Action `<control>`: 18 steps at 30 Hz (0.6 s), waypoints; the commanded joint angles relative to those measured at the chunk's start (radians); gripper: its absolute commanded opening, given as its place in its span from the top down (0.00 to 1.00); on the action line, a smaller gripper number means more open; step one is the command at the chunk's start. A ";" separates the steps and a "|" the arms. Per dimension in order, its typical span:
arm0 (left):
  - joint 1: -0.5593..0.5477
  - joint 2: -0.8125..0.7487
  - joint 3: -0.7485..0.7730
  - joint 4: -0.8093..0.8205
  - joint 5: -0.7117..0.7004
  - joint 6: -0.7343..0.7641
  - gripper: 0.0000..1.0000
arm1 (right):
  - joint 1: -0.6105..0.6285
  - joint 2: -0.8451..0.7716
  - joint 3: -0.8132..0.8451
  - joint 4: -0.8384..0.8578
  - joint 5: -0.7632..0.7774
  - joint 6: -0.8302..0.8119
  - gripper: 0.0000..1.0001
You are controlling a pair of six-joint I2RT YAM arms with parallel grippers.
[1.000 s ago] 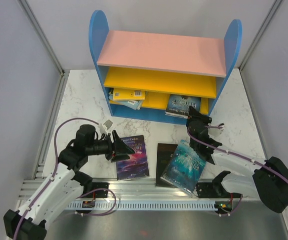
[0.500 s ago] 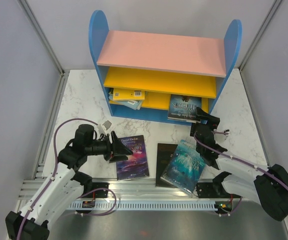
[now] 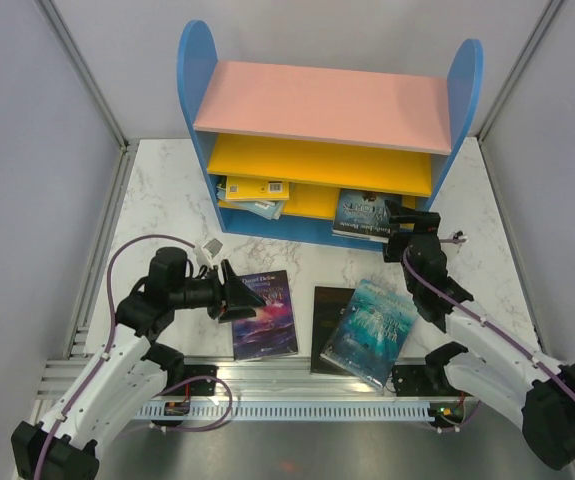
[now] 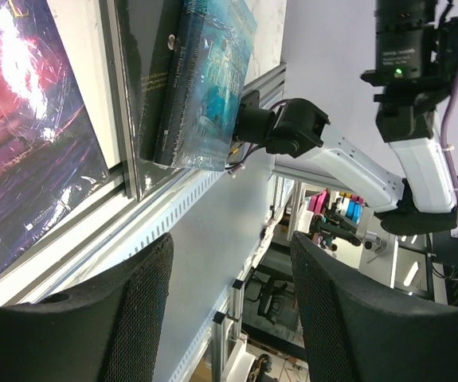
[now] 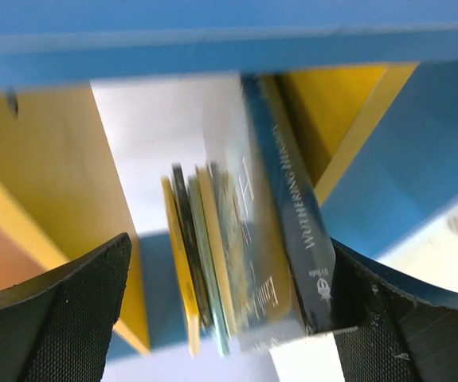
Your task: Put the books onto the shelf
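A dark-blue paperback (image 3: 363, 214) lies flat, cover up, at the right end of the lowest compartment of the small bookcase with blue side panels and a pink top board (image 3: 195, 120). Its long axis runs front to back and its near edge points out toward the arms, an attitude that suits sliding it further in. The right pincer (image 3: 409, 216) hovers just at that near edge, released, its jaws spread wide and grasping nothing. More thin books, one of them yellow (image 3: 255, 190), lie at the compartment's left end. On the white marbled surface (image 3: 167, 210) three await shelving: a purple-covered fantasy volume (image 3: 267, 318), and a teal ocean-scene paperback (image 3: 369, 328) lying askew on a black one (image 3: 325, 305). The left pincer (image 3: 235, 296), also parted and empty, is held idle well above the surface, not lined up to take the purple book.
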 commanded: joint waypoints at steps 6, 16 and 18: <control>0.010 0.017 0.012 -0.057 -0.090 0.053 0.36 | -0.003 -0.319 0.079 -0.538 -0.186 -0.288 0.02; 0.013 0.098 0.026 -0.093 -0.160 0.075 0.36 | -0.003 -0.545 -0.033 -0.664 -0.296 -0.280 0.02; 0.013 0.101 0.029 -0.090 -0.170 0.068 0.37 | -0.003 -0.515 -0.043 -0.591 -0.351 -0.289 0.08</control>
